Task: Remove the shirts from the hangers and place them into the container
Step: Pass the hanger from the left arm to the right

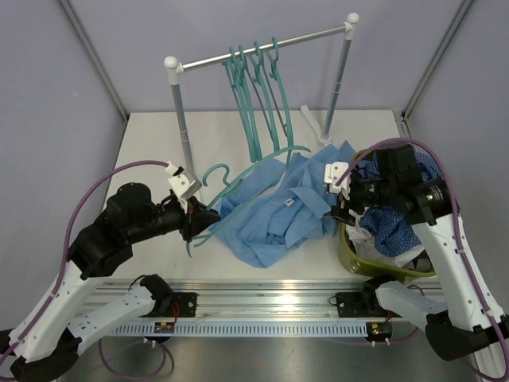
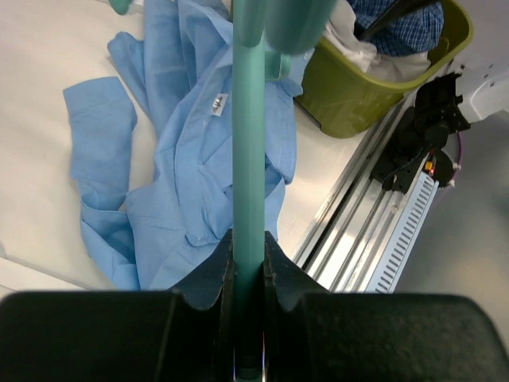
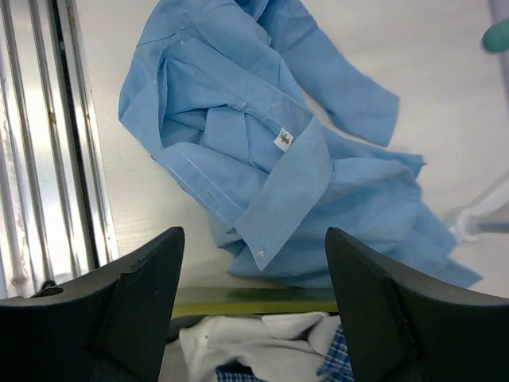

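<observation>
The left tool [image 2: 248, 248] is clenched on the straight bar of a teal hanger [image 2: 248, 151], which runs out from between its fingers over the table [image 1: 143, 151]. The hanger carries no cloth, so this grip likely serves to bring the bare hanger to the right tool.

The right tool [image 3: 253, 239] is released, its two fingers standing wide apart with nothing between them. It hangs just above the near rim of the olive-green laundry basket [image 3: 254, 301], looking down at the light blue shirt [image 3: 238, 135]. That position suggests it is getting ready to take hold of the bare hanger from the left tool.

The light blue shirt lies crumpled on the table, collar and label up, one sleeve flung out. It sits between the two arms, with its right edge against the basket but not inside it. Judged from this, the shirt is off its hanger and the drop into the basket is not yet done.

Inside the basket lie a dark blue check shirt [image 2: 402, 24] and a white shirt [image 3: 238, 338]. At the back, four teal hangers [image 1: 258, 95] hang bare from the metal rail [image 1: 262, 48].
</observation>
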You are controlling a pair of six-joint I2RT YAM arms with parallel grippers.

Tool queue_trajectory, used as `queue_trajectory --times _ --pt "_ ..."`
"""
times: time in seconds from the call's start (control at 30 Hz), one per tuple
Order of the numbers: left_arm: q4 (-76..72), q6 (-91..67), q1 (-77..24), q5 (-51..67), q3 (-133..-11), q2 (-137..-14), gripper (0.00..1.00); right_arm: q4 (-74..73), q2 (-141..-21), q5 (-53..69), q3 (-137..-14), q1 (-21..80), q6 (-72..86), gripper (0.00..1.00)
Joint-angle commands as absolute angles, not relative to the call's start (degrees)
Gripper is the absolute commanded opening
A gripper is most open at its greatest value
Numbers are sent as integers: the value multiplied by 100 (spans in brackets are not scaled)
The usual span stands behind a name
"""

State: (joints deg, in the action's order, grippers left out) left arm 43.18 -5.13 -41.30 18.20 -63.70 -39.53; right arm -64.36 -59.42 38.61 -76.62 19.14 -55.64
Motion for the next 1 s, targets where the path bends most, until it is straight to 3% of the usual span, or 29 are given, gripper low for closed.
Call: queue_trajectory --times 0.0,0.2,0.43,0.7,0.87,0.97 --pt "4332 -141 -4148 2215 -6618 -4165 0 -7714 -5862 3911 -8191 1881 -6790 80" --pt "5238 606 -4148 2583 -6689 -4482 0 -7945 -5748 3972 -8455 1775 -7013 80" --pt "5028 1151 -4297 2812 -6240 -4351 0 -8376 -6239 5482 -8684 1775 -7550 82" --pt "4896 1397 -4588 2672 -6416 -4798 0 -8455 -7057 5889 -8833 2440 -7279 84" --pt "4632 1485 -4693 2576 -6635 -5097 0 -8279 -7321 5853 -8622 3085 -6899 79" --pt "4588 1547 -4711 2496 -6724 -5203 0 -8376 -7374 5696 -8701 3120 -6987 67"
